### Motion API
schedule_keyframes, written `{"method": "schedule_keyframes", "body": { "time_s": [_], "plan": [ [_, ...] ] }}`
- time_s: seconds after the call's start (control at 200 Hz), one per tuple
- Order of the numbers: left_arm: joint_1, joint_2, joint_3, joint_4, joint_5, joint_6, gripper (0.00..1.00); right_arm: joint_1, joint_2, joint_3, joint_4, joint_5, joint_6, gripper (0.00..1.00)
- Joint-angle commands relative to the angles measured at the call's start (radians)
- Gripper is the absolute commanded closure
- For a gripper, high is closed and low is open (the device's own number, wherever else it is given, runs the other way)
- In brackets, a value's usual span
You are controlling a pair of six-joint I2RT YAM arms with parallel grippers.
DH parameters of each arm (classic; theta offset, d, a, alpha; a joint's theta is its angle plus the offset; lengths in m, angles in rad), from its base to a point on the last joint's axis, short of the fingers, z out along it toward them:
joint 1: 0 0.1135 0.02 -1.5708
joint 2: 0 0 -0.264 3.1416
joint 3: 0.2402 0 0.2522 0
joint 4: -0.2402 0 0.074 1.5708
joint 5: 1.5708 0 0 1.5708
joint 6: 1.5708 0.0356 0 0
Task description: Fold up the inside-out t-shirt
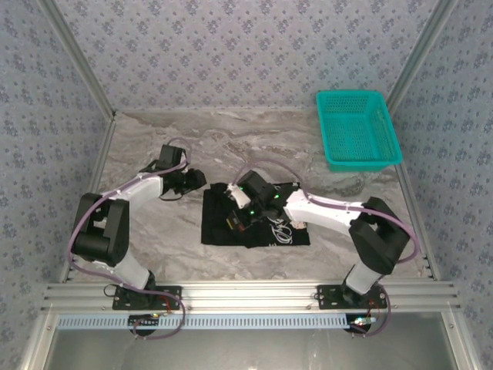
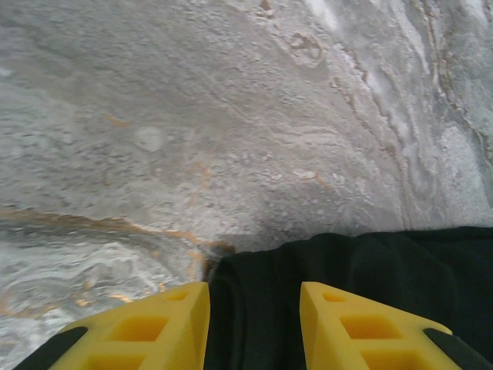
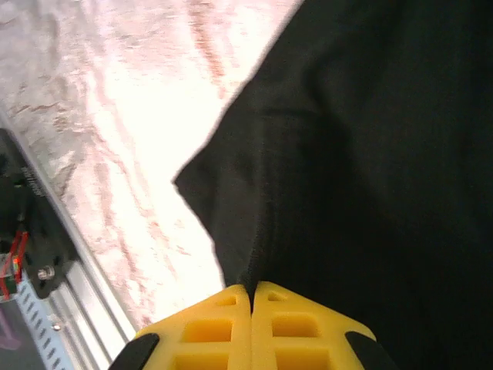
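Note:
The inside-out t-shirt (image 1: 216, 228) lies as a black, roughly rectangular bundle in the middle of the marble table, with white lettering (image 1: 282, 230) on its right part. My right gripper (image 1: 236, 216) sits over the shirt's left half. In the right wrist view its yellow fingers (image 3: 223, 324) are pressed together on a ridge of black cloth (image 3: 370, 154) beside a corner of the shirt. My left gripper (image 1: 196, 182) is at the shirt's far left corner. Its fingertips (image 2: 181, 308) stand apart over the black cloth's edge (image 2: 370, 262), gripping nothing that I can see.
A teal mesh basket (image 1: 348, 95) stands at the back right of the table. Bare marble (image 1: 154, 223) lies left of the shirt. The aluminium rail (image 1: 246, 293) with both arm bases runs along the near edge, and patterned walls enclose the table.

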Motion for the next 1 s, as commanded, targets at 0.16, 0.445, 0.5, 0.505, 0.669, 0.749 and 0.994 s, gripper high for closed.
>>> {"method": "schedule_keyframes", "body": {
  "time_s": [0.16, 0.445, 0.5, 0.505, 0.669, 0.749, 0.994],
  "plan": [
    [0.045, -0.08, -0.059, -0.028, -0.074, 0.005, 0.63, 0.136, 0.195, 0.231, 0.033, -0.128, -0.03, 0.93],
    [0.108, -0.14, -0.145, -0.013, -0.08, -0.021, 0.5, 0.176, 0.208, 0.291, -0.054, -0.16, -0.113, 0.51],
    [0.106, -0.165, -0.158, -0.016, -0.068, -0.024, 0.47, 0.16, 0.176, 0.265, -0.073, -0.143, -0.125, 0.41],
    [0.107, -0.168, -0.16, -0.016, -0.067, -0.024, 0.47, 0.158, 0.173, 0.263, -0.073, -0.142, -0.127, 0.41],
    [0.098, -0.268, -0.179, -0.096, -0.05, -0.003, 0.41, 0.114, 0.038, 0.187, -0.047, -0.129, -0.144, 0.34],
    [0.079, -0.307, -0.18, -0.133, -0.029, 0.011, 0.39, 0.037, -0.003, 0.114, -0.001, -0.098, -0.096, 0.33],
    [-0.137, -0.37, -0.125, -0.223, -0.036, -0.001, 0.38, -0.205, 0.012, -0.031, -0.001, -0.023, 0.018, 0.36]
  ]
}}
